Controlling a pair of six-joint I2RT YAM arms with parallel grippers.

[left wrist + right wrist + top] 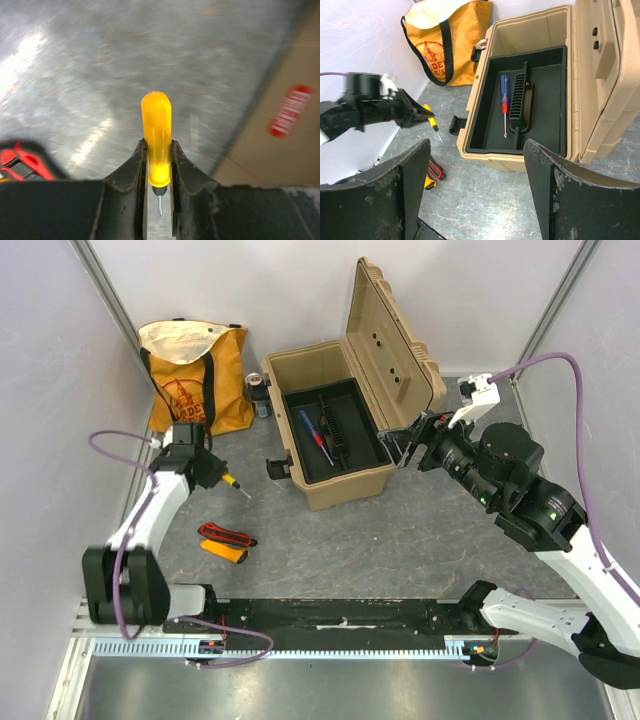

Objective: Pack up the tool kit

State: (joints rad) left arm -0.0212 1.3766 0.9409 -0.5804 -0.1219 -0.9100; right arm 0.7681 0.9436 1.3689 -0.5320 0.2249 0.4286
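Left gripper [158, 146] — clamps yellow-handled screwdriver [156, 127] above table [400, 530] | right gripper [476, 150] — spread, facing toolbox [530, 35]

The toolbox [345, 485] is open from above, its lid [390, 340] tipped back. Inside the black tray [362, 430], a red-blue screwdriver [314, 435] and a middle bar [335, 425] take up room. Bare table [275, 520] lies between toolbox and meter [225, 542]. A bag [195, 370] stands behind, left.

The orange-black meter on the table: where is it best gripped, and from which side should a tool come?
Probably from straight above, closing across the short width near the middle of the meter. It lies flat on the table, long and low, with free space along both long sides. The left tool is shut on the yellow-handled screwdriver, so it must release that first.
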